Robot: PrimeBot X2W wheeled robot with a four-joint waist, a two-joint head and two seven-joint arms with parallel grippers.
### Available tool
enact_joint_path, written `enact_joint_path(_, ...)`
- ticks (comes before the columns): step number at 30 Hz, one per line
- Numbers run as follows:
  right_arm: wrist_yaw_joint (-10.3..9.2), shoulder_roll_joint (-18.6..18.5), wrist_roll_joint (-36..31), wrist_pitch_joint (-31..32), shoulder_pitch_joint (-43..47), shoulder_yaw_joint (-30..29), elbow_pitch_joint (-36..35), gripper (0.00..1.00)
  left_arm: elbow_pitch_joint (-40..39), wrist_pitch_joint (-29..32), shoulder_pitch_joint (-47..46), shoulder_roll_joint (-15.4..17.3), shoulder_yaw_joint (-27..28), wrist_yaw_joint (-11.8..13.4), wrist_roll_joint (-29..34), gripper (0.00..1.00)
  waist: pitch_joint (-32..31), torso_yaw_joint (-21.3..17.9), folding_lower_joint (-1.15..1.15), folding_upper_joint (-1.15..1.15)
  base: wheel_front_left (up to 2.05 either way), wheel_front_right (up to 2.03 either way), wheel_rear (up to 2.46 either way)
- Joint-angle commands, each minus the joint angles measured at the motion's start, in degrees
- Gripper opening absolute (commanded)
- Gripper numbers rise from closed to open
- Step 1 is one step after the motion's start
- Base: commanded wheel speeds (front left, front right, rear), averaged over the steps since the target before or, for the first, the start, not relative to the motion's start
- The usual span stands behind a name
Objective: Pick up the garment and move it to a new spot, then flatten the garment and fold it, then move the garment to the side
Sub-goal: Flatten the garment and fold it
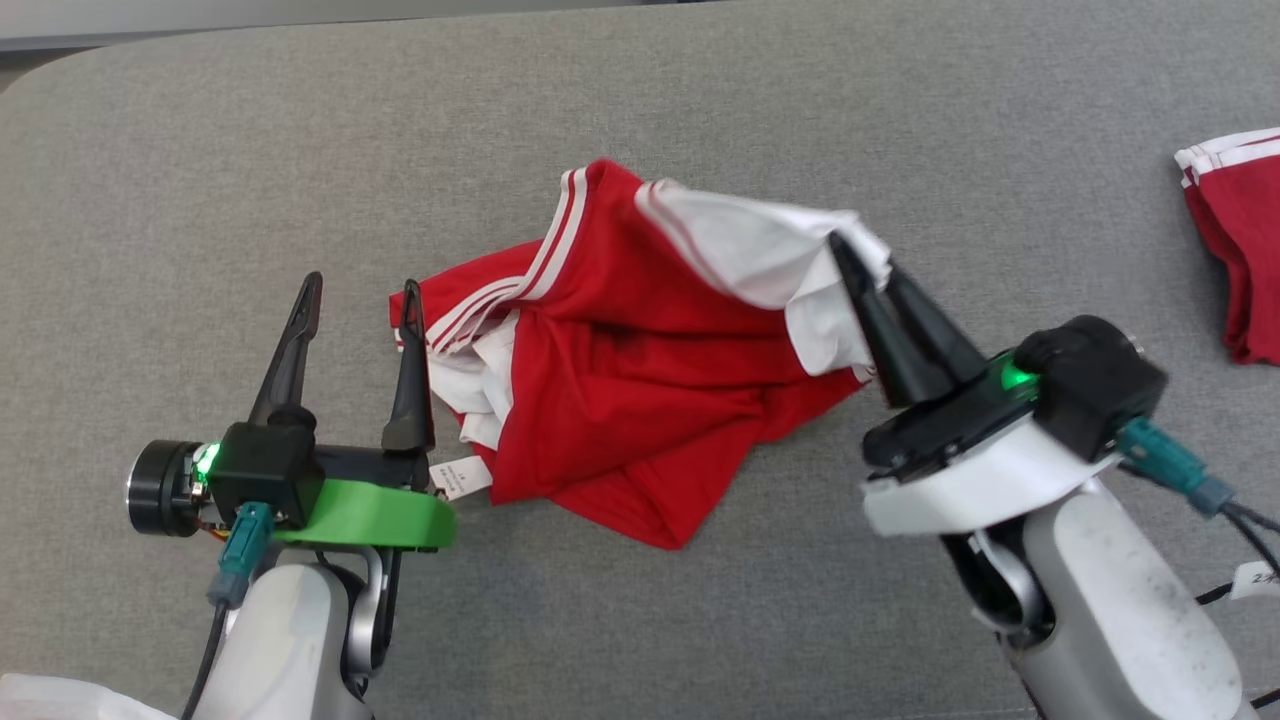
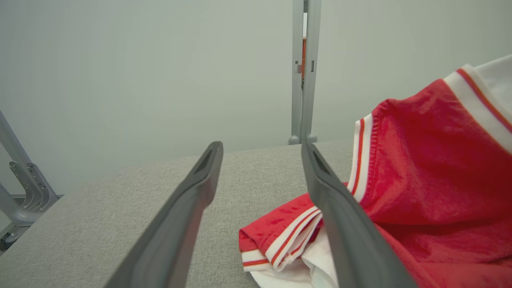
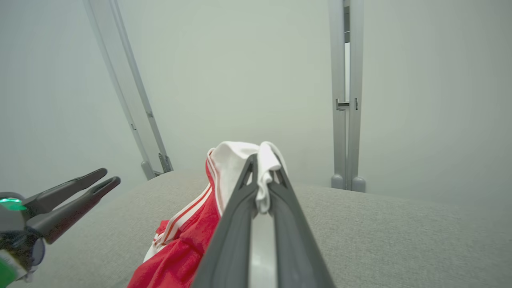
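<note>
- Right now, nearest me, the left jaws are standing wide apart and gripping nothing. Their fingers (image 1: pixel 295 345) are hovering at the garment's left edge, and the inner finger is crossing in front of a striped cuff. I cannot tell whether it is touching the cloth.
- On my right side, the right jaws are clenching tight, with the fingers (image 1: pixel 900 335) pinching a fold of the garment's white fabric.
- The garment (image 1: pixel 620 400), red with white stripes and a white inside, is lying crumpled in the middle of the grey bench (image 1: pixel 200 150), between the two arms. Its pinched corner is hanging raised above the surface.
- A small white label (image 1: pixel 462 477) is poking out at its near-left edge, just beside the left wrist.
- Farther right, well apart, a second red piece (image 1: pixel 1240 250) with white trim is resting on the bench.
- Beyond the bench, grey metal posts (image 3: pixel 346 100) are standing before a pale wall.
</note>
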Motion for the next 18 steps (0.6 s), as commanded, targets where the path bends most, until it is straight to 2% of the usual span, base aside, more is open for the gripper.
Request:
enact_joint_path(1, -0.03, 0.6, 0.3, -0.5, -0.6, -2.4, 1.1, 0.0, 0.1, 0.0, 0.5, -0.1, 0.2, -0.2, 0.5, 1.0, -0.2, -0.5, 0.0, 0.0, 0.0, 0.0, 0.0)
enact_joint_path(8, -0.03, 4.6, 1.8, -2.5, -1.3, -20.2, 12.1, 0.0, 0.1, 0.0, -0.1, -0.5, -0.3, -0.7, 1.1, 1.0, 1.2, -0.6, 0.0, 0.0, 0.0, 0.0, 0.0)
enact_joint_path(14, -0.03, 5.0, 3.5, -3.9, -1.2, -29.8, 23.8, 0.02, 0.0, 0.0, -0.9, -0.6, -0.3, -1.0, 1.5, 1.0, 3.1, -0.7, 0.0, 0.0, 0.0, 0.0, 0.0)
enact_joint_path(15, -0.04, 4.6, 3.4, -4.0, -1.4, -30.3, 25.1, 0.36, 0.0, 0.0, -1.0, -0.6, -0.2, -1.1, 1.5, 1.0, 3.2, -0.8, 0.0, 0.0, 0.0, 0.0, 0.0)
enact_joint_path(16, -0.04, 4.5, 3.4, -4.1, -1.6, -30.5, 25.9, 0.82, 0.1, 0.0, -1.0, -0.6, -0.2, -1.1, 1.6, 1.0, 3.3, -0.9, 0.0, 0.0, 0.0, 0.0, 0.0)
enact_joint_path(17, -0.04, 4.2, 3.0, -4.3, -1.8, -30.4, 26.6, 1.0, 0.2, 0.0, -1.0, -0.5, -0.1, -1.1, 1.7, 1.0, 3.2, -1.0, 0.0, 0.0, 0.0, 0.0, 0.0)
enact_joint_path(18, -0.04, 4.1, 2.6, -4.5, -1.8, -30.2, 26.7, 1.0, 0.3, 0.0, -0.9, -0.5, -0.1, -1.1, 1.7, 1.0, 3.1, -1.2, 0.0, 0.0, 0.0, 0.0, 0.0)
